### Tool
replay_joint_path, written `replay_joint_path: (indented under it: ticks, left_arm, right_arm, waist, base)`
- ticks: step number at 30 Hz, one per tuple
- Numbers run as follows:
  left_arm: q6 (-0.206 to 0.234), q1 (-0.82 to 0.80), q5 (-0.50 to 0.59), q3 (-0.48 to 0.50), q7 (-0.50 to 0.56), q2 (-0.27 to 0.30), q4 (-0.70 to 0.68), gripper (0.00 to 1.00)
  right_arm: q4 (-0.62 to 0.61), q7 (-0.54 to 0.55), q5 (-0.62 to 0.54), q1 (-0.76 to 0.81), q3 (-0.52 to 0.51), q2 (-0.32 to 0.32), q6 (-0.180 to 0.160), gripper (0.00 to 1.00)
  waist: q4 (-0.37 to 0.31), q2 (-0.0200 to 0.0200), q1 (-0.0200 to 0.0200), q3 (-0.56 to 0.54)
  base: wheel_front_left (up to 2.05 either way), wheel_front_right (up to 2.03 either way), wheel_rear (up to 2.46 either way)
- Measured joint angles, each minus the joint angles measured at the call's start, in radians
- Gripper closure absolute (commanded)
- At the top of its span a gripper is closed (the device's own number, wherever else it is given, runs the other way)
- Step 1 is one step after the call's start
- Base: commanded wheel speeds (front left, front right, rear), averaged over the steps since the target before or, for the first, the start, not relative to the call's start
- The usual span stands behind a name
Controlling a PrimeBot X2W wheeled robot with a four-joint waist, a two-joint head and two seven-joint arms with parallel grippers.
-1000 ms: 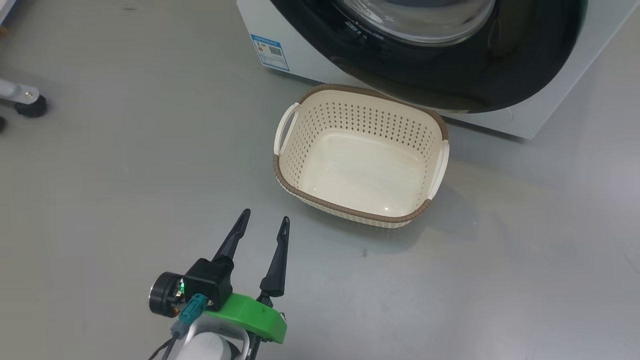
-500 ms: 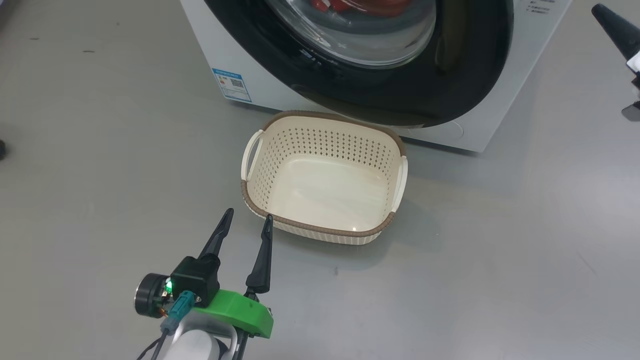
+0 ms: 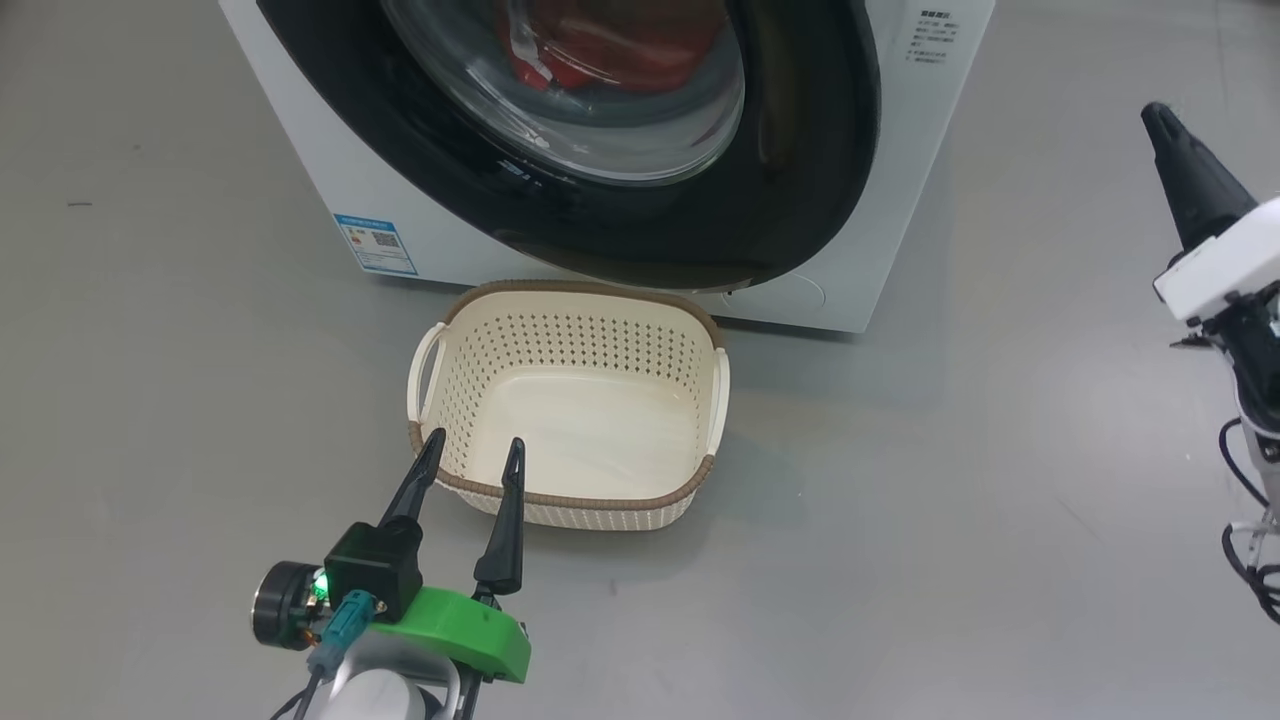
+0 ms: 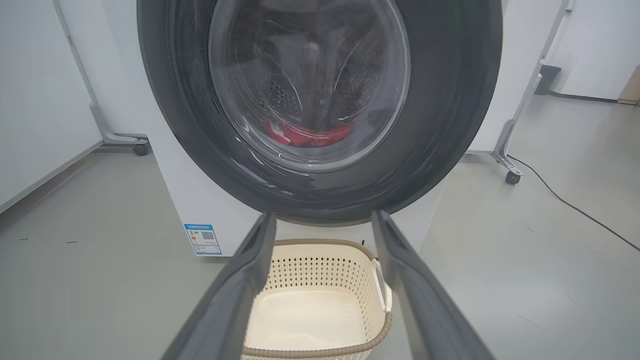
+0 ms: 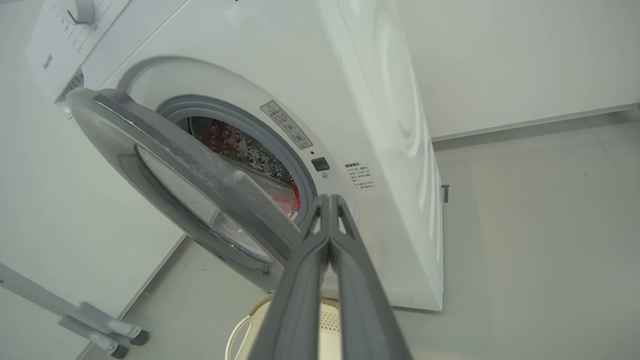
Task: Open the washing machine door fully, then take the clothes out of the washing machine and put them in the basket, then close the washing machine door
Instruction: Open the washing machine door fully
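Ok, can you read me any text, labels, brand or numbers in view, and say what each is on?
Nothing is clear enough to quote.
Blue label, low on the washing machine front: QR code and print, too small.
Warning sticker, beside the washing machine door: triangle sign, print too small.
Print block below that sticker: too small.
Brand word on the control panel: tilted and blurred.

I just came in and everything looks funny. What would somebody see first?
The big black washing machine door, standing partly open at the top of the head view, with bright red clothes showing through its glass. Below it sits an empty cream basket, with the open left gripper pointing toward it.
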Motion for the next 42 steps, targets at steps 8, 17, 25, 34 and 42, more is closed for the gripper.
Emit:
replay_joint_path:
  ticks: [8,17,25,34,42]
  left_arm:
    - [0.000,0.012,0.001,0.016,0.000,0.000,0.000,0.00]
    - [0.000,0.040,0.009,0.038,0.000,0.002,-0.007,0.00]
    - [0.000,0.046,0.009,0.053,0.000,0.002,-0.019,0.00]
    - [0.000,0.055,0.014,0.053,0.000,0.003,-0.025,0.00]
    - [0.000,0.064,0.020,0.053,0.000,0.003,-0.029,0.00]
  right_arm:
    - [-0.045,-0.168,-0.096,0.177,-0.003,-0.007,0.000,1.00]
    - [-0.088,-0.298,-0.187,0.329,0.007,-0.005,-0.002,1.00]
    - [-0.109,-0.410,-0.248,0.434,-0.002,0.027,-0.057,1.00]
    - [-0.122,-0.440,-0.275,0.541,-0.006,0.069,-0.112,0.00]
    - [-0.153,-0.449,-0.310,0.552,-0.023,0.068,-0.125,0.00]
  waist:
    - [-0.034,0.0000,0.0000,-0.046]
    - [-0.060,0.0000,0.0000,-0.070]
    - [-0.068,0.0000,0.0000,-0.082]
    - [-0.076,0.0000,0.0000,-0.087]
    - [-0.083,0.0000,0.0000,-0.087]
  base:
    - [0.00,0.00,0.00]
    - [0.00,0.00,0.00]
    - [0.00,0.00,0.00]
    - [0.00,0.00,0.00]
    - [0.00,0.00,0.00]
